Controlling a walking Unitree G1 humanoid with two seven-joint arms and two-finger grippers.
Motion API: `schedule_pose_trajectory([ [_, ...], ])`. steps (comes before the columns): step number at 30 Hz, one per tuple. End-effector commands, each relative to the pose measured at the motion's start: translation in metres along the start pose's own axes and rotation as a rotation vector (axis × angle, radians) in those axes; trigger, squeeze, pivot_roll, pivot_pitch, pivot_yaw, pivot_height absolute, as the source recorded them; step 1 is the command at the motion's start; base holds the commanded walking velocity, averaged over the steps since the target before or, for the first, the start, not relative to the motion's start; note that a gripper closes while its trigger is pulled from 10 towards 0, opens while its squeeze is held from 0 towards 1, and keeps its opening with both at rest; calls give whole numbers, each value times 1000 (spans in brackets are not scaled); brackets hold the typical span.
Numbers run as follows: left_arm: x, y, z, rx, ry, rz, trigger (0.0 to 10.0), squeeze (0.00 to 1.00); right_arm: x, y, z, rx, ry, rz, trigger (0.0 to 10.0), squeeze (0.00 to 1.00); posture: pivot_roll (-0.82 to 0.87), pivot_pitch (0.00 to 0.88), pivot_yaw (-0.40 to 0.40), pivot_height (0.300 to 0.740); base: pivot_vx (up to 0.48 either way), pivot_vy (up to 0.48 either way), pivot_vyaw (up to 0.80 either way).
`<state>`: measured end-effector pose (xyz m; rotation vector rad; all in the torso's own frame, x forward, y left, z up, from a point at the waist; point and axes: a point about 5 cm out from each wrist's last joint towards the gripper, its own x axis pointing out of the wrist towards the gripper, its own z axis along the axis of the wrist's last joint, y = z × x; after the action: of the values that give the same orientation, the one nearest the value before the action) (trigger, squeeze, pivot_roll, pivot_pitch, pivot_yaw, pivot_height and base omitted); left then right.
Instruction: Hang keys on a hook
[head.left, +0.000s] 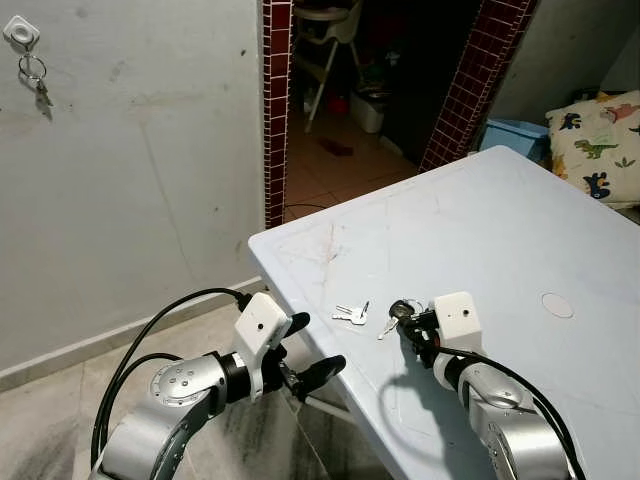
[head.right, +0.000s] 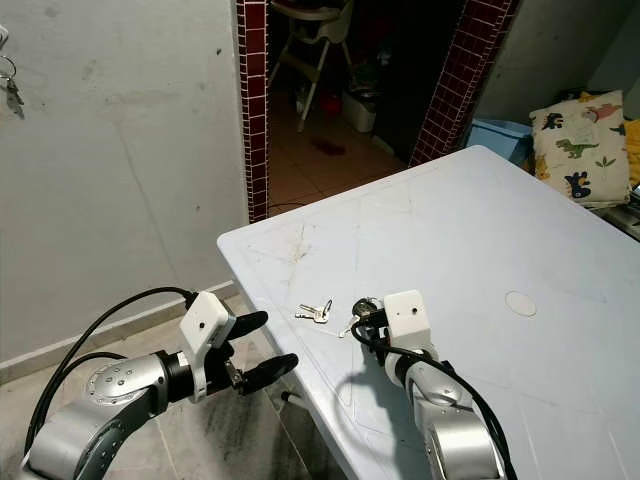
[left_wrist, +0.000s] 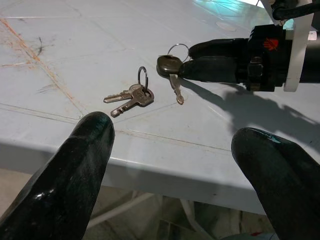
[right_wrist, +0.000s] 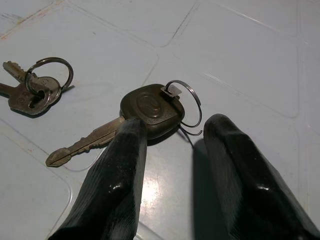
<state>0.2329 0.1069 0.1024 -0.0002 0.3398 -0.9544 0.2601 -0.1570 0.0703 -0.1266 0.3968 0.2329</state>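
Note:
A dark-headed key (right_wrist: 150, 111) on a thin wire ring lies flat on the white table (head.left: 500, 230) near its left edge. My right gripper (right_wrist: 175, 125) rests low on the table with its fingers open. One fingertip touches the key's head and the other sits just past the ring. A pair of small silver keys (head.left: 351, 314) on their own ring lies a little to the left. My left gripper (head.left: 322, 342) hangs open just off the table's left edge, pointing at both key sets. A white wall hook (head.left: 22, 33) at the upper left holds another key (head.left: 40, 92).
The grey wall runs along the left, above a bare floor (head.left: 60, 400). A doorway with red tiled jambs (head.left: 277, 110) opens behind the table, with a high chair (head.left: 330, 40) inside. A dinosaur-print pillow (head.left: 597, 140) and a blue bin (head.left: 515, 135) sit at the far right.

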Motion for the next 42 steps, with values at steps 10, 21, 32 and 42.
schedule_pose_trajectory([
  [10,2,-2,2,14,-5,-3,10000,0,4,-4,-8,54,38,17,0,0,59,0,-101,740,0,0,0],
  [21,3,-3,1,15,-7,-3,10000,0,4,-5,-10,61,40,21,0,0,59,0,-106,740,0,0,0],
  [32,3,-2,1,14,-9,1,10000,0,-1,-11,-6,18,17,-14,10000,1000,60,0,-109,740,0,0,0],
  [42,3,-3,1,15,-10,-2,10000,0,2,-10,0,-36,-6,3,10000,1000,63,0,-110,740,0,0,0],
])
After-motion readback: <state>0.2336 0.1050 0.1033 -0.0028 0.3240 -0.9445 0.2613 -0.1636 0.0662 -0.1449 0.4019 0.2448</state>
